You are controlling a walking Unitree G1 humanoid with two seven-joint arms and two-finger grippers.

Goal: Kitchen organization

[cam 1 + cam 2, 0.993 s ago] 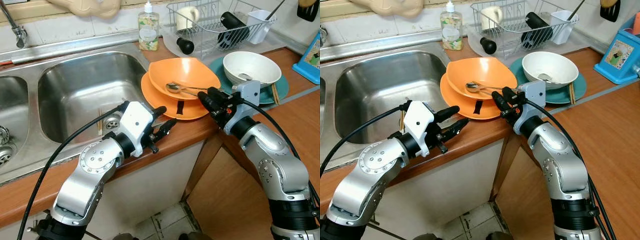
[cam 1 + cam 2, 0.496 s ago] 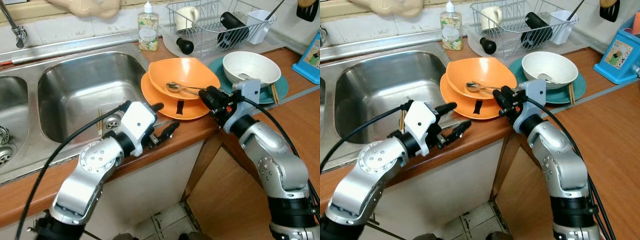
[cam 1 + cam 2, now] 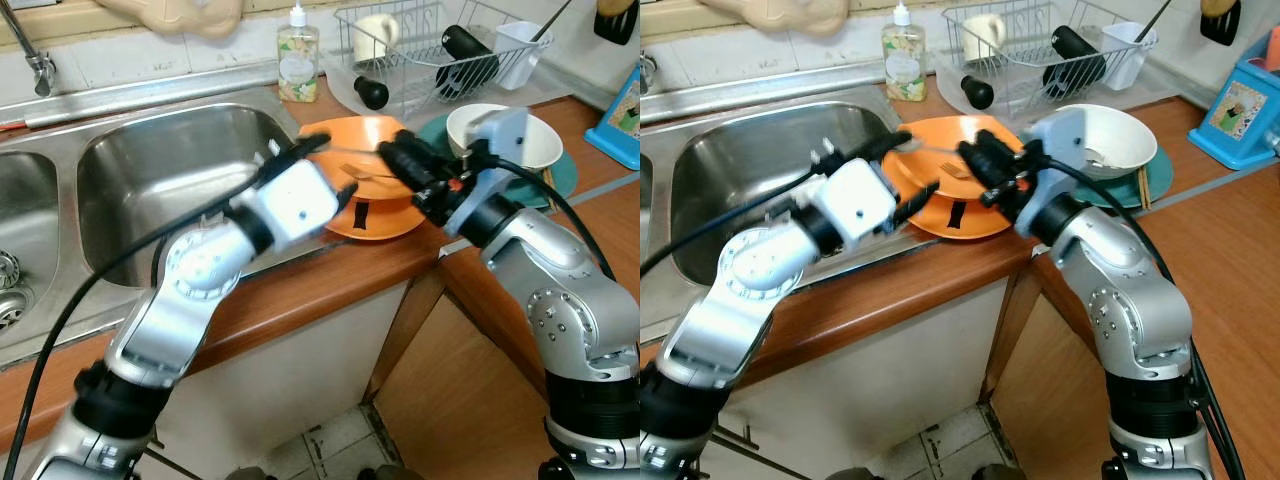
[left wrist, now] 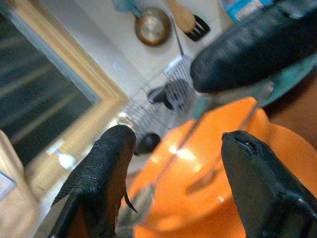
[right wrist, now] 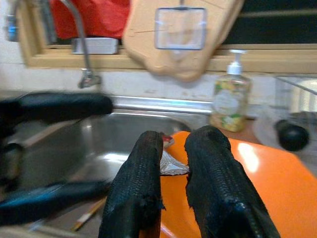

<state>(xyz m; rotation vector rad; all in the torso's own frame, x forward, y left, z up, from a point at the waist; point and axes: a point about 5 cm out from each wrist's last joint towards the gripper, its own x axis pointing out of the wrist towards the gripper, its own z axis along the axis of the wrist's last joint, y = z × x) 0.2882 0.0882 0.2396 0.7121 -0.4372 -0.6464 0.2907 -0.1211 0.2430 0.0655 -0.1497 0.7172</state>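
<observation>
Nearest stood the wooden counter edge (image 3: 330, 285), with the stainless steel sink basin (image 3: 150, 170) to its left. On the counter sat the two stacked orange plastic dishes (image 3: 385, 215), a deep one nested in a flat one.

The left gripper (image 4: 173, 158) hovered at the near left rim of the dishes, blurred in the head views. Its wrist view showed what they did not: both fingers (image 4: 106, 173) spread wide, holding nothing, with the orange rim between them.

The right gripper (image 3: 388, 158) reached over the dishes from the right, pointing left. Its wrist view showed the fingers (image 5: 136, 191) drawn nearly together, pinching the silvery metal spoon (image 5: 172, 162), of which a small part showed in the gap. The spoon was above the upper dish, its long axis running roughly left to right.

Right of the dishes stood a white ceramic bowl (image 3: 515, 135) on a teal plate (image 3: 560, 178). Farthest back were a clear soap bottle (image 3: 298, 60) and a wire dish rack (image 3: 420, 70) holding a cream mug (image 3: 375, 35)
</observation>
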